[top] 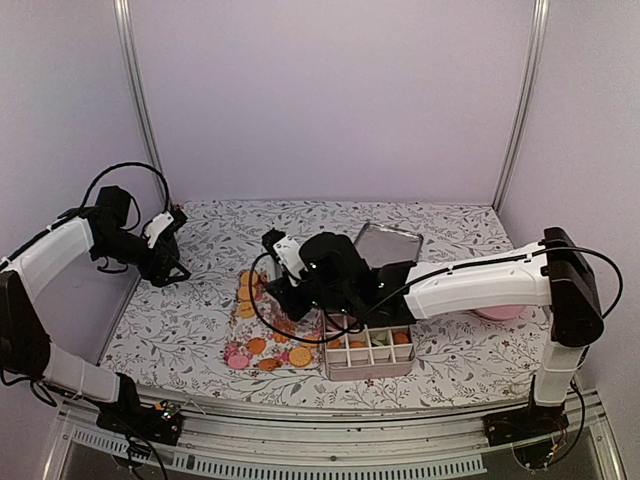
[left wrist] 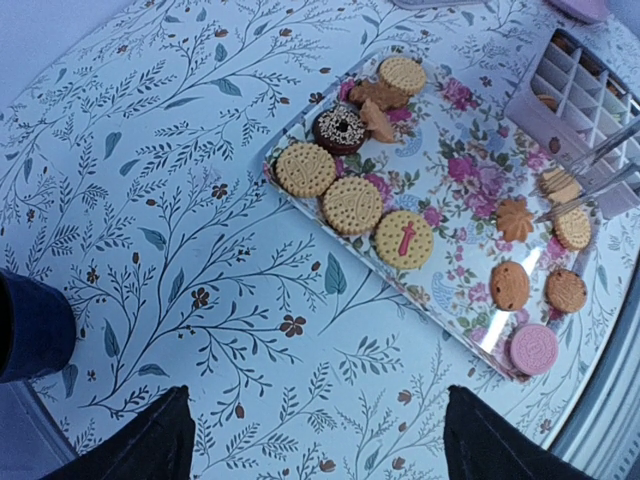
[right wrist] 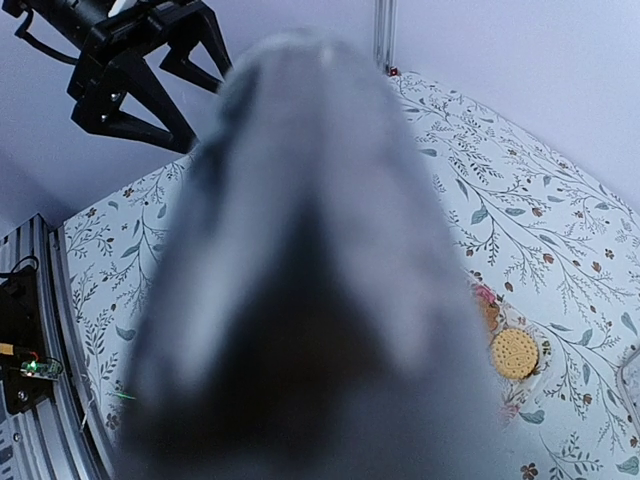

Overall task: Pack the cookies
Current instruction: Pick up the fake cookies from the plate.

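Several cookies (left wrist: 352, 205), mostly tan rounds with a chocolate ring (left wrist: 340, 127) and a pink one (left wrist: 533, 349), lie on a floral tray (left wrist: 450, 170). In the top view they lie (top: 247, 290) left of a compartment box (top: 368, 350) that holds a few. My right gripper (top: 290, 288) is over the tray, shut on metal tongs (left wrist: 590, 165); the tong tips sit around a small stack of cookies (left wrist: 556, 186). The tongs blur most of the right wrist view (right wrist: 300, 280), where one cookie (right wrist: 515, 353) shows. My left gripper (left wrist: 320, 450) is open and empty above the cloth, left of the tray (top: 170, 262).
A metal lid (top: 388, 242) lies behind the box. A pink plate (top: 498, 314) sits at the right, mostly hidden by my right arm. The table has a floral cloth (top: 200, 310). Walls close the back and sides.
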`<action>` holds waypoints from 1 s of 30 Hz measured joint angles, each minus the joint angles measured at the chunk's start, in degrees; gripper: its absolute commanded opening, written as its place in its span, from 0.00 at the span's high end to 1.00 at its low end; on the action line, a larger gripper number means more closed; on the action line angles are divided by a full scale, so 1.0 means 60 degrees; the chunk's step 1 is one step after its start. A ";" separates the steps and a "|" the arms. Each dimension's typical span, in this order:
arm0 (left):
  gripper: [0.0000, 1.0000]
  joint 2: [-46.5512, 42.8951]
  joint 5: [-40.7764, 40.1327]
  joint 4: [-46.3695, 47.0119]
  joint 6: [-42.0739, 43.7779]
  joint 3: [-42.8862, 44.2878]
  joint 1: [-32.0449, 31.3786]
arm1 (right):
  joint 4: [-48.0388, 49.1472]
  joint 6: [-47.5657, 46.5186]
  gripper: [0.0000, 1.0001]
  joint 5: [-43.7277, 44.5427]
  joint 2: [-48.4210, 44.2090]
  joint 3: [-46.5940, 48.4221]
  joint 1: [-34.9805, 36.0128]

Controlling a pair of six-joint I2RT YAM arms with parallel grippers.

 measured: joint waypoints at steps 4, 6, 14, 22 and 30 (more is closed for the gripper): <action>0.13 -0.0055 0.0004 -0.0015 -0.0007 -0.0011 0.0000 | 0.0102 -0.0025 0.67 -0.0029 0.0149 0.0004 -0.0004; 0.13 -0.0095 0.0000 -0.0015 -0.0018 -0.0011 0.0000 | 0.0146 -0.0025 0.67 -0.0036 0.0182 0.0004 -0.0004; 0.13 -0.0335 -0.0011 -0.0044 -0.0029 -0.0011 0.0000 | 0.0353 -0.0025 0.62 -0.0106 0.0379 0.0022 -0.0004; 0.13 -0.0441 -0.0080 -0.0095 -0.0022 -0.0011 0.0000 | 0.0382 -0.0062 0.61 -0.0098 0.0586 0.0033 -0.0004; 0.13 -0.0495 -0.0095 -0.0106 0.0007 -0.0011 0.0000 | 0.0364 -0.0113 0.57 0.0011 0.0612 0.0033 -0.0004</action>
